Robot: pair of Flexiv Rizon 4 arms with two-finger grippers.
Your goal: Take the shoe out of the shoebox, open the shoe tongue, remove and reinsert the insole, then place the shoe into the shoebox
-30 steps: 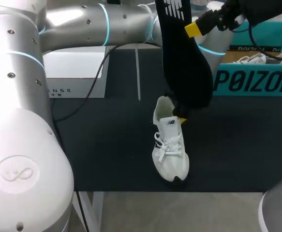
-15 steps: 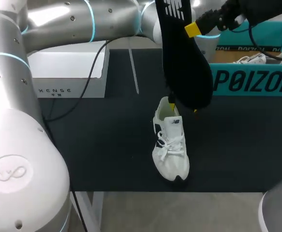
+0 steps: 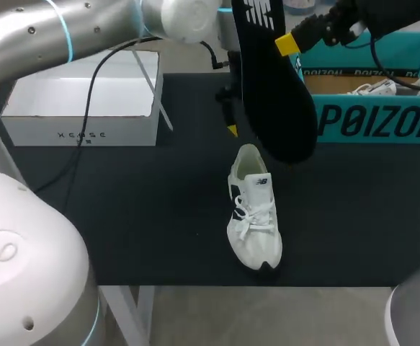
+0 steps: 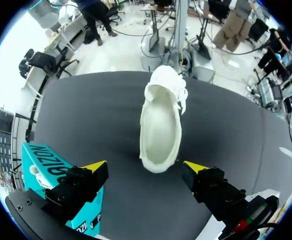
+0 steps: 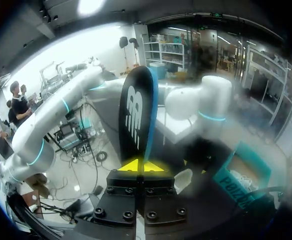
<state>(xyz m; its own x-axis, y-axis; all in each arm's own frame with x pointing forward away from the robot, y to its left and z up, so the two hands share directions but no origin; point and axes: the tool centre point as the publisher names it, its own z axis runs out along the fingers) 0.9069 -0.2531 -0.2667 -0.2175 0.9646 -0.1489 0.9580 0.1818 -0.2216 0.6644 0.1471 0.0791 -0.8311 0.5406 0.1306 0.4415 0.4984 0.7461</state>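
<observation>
A white shoe (image 3: 253,210) stands on the black table top, toe toward the front edge, its opening empty (image 4: 160,129). My left gripper (image 3: 231,124) hangs open just behind and above the heel; in the left wrist view the shoe lies ahead of its spread yellow fingertips (image 4: 96,166), which do not touch it. My right gripper (image 3: 287,43) is shut on a black insole (image 3: 274,86) that hangs high over the table. In the right wrist view the insole (image 5: 137,112) stands up from the closed gripper (image 5: 136,166). The teal shoebox (image 3: 372,121) sits at the back right.
A second white shoe (image 3: 372,89) lies inside the teal shoebox. A white box (image 3: 80,115) with its lid up stands at the back left. A black cable (image 3: 87,108) from my left arm drapes over it.
My left gripper has opened, let go of the shoe's heel and drawn back and up to the left. The shoe stays put. The right arm holds the insole still.
</observation>
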